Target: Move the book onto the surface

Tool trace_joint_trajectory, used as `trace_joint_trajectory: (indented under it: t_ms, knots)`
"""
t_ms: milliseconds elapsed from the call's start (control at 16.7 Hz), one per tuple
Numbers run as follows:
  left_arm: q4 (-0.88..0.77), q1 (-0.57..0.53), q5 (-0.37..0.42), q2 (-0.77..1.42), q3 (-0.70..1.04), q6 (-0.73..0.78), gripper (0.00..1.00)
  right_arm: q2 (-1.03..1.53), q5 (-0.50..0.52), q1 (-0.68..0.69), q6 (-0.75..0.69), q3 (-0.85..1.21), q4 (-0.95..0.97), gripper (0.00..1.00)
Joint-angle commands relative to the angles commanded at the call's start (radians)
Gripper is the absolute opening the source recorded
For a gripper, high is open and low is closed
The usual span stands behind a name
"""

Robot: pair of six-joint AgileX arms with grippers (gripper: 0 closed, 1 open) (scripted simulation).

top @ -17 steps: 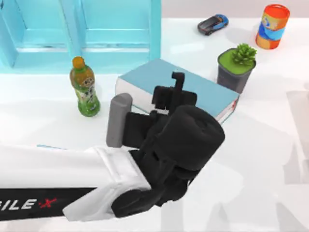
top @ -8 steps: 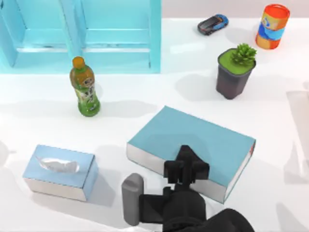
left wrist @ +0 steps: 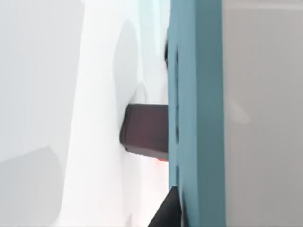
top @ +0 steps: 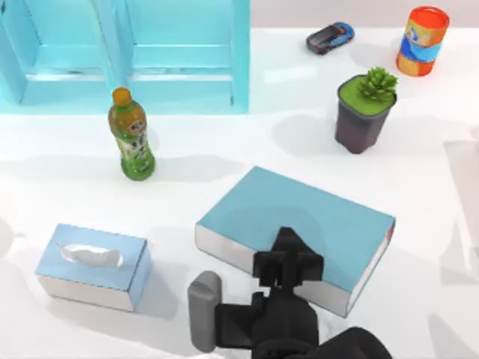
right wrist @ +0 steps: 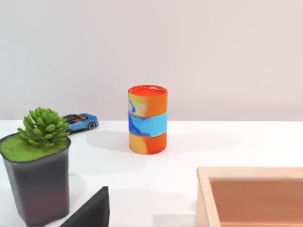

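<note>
Top view: the left tool (top: 288,258) covers part of the book's (top: 299,217) near edge at lower centre; its arm is cut off by the bottom edge. The shelf unit (top: 127,52) is cut off at upper left. Right wrist view: a wooden tray (right wrist: 251,196) is cropped at lower right.

The left arm reaches up from the near edge of the top view, its black wrist and a grey cylinder beside it low in the frame. The left gripper (top: 288,250) points away from the near edge, its dark fingers (top: 290,241) over the near edge of the book (top: 299,217), one above the cover; the left wrist view shows a dark fingertip (left wrist: 165,215) against the blue cover, with the book edge between the fingers. A dark part of the right gripper (right wrist: 92,210) shows low in the right wrist view.
</note>
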Motion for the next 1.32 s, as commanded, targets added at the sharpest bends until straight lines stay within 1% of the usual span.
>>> trace_joint_trajectory:
  t_ms: [420, 840, 1080, 1320]
  knots:
    - [-0.014, -0.005, -0.004, 0.004, -0.004, -0.013, 0.0, 0.0, 0.0, 0.0, 0.0, 0.0, 0.0, 1.0]
    - [0.121, -0.005, -0.003, 0.1, -0.041, -0.011, 0.0, 0.0, 0.0, 0.0, 0.0, 0.0, 0.0, 1.0]
    - [0.125, -0.005, -0.003, 0.102, -0.042, -0.01, 0.0, 0.0, 0.0, 0.0, 0.0, 0.0, 0.0, 1.0]
    - [0.125, -0.005, -0.003, 0.102, -0.042, -0.01, 0.3, 0.0, 0.0, 0.0, 0.0, 0.0, 0.0, 1.0]
